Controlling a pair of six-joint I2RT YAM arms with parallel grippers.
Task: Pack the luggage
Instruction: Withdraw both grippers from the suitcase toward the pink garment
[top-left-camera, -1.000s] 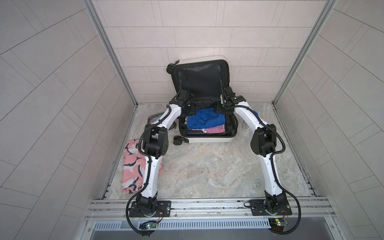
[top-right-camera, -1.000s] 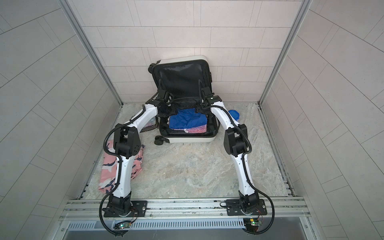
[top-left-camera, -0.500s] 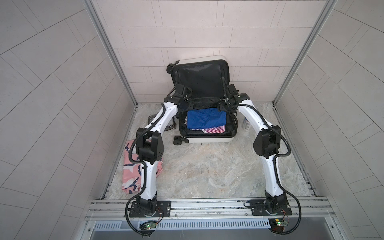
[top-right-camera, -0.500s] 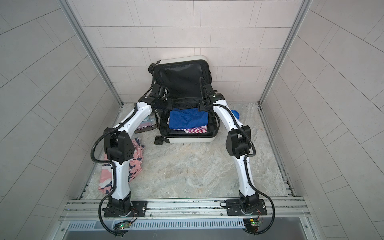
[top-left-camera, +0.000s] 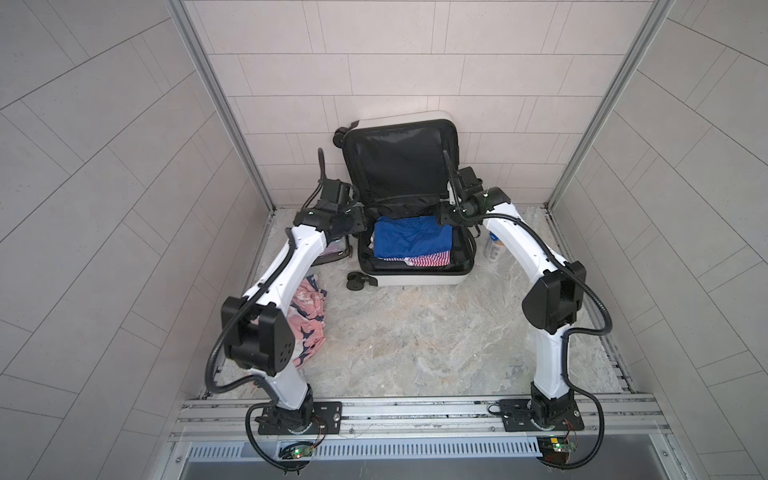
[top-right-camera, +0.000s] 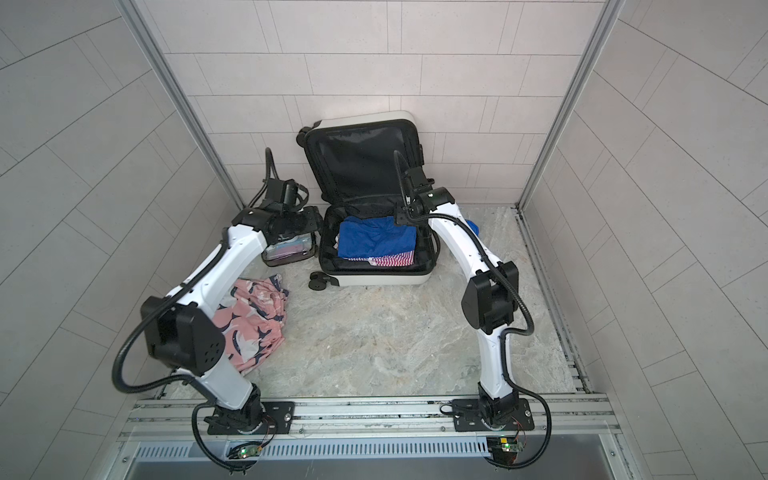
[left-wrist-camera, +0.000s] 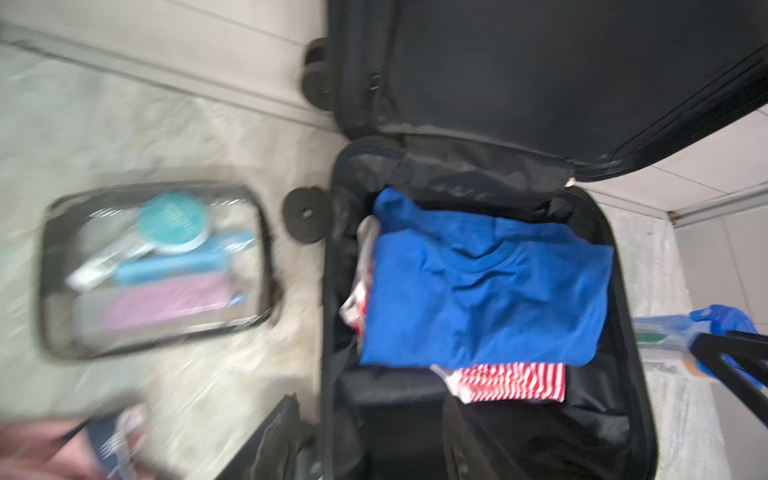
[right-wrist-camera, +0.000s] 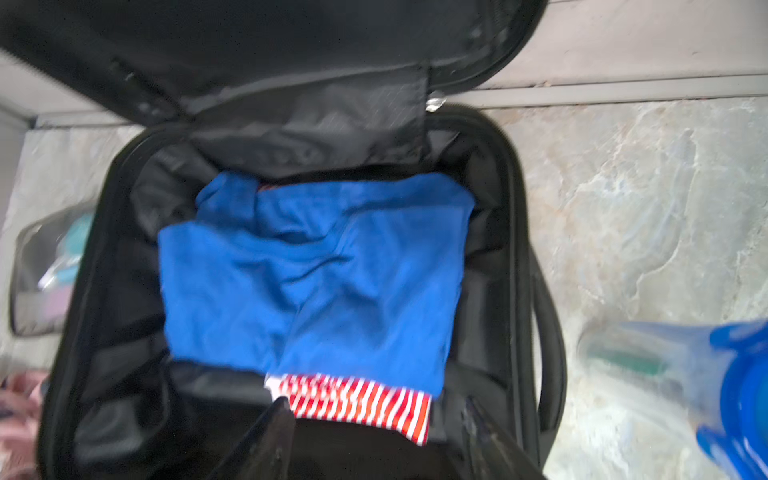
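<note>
The luggage (top-left-camera: 415, 280) (top-right-camera: 382, 279) is a small white suitcase lying open at the back wall, its black-lined lid (top-left-camera: 399, 162) propped upright. A blue garment (top-left-camera: 409, 240) (left-wrist-camera: 482, 291) (right-wrist-camera: 316, 274) lies inside on a red-and-white striped one (top-left-camera: 430, 260) (right-wrist-camera: 357, 405). My left gripper (top-left-camera: 356, 217) (left-wrist-camera: 370, 451) hangs open above the suitcase's left rim. My right gripper (top-left-camera: 445, 215) (right-wrist-camera: 378, 451) hangs open over the right rear corner. Neither holds anything. Both wrist views are blurred.
A clear black-trimmed toiletry pouch (top-right-camera: 289, 249) (left-wrist-camera: 153, 270) lies left of the suitcase. A pink patterned garment (top-left-camera: 308, 316) (top-right-camera: 253, 320) lies nearer on the left floor. A blue-capped bottle (top-left-camera: 493, 247) (right-wrist-camera: 685, 365) lies right of the suitcase. A black wheel (top-left-camera: 357, 283) juts from the front corner.
Both grippers have drawn away from the blue garment's far corners towards the suitcase's sides. The left elbow has swung out to the left. The garment stays in the suitcase.
</note>
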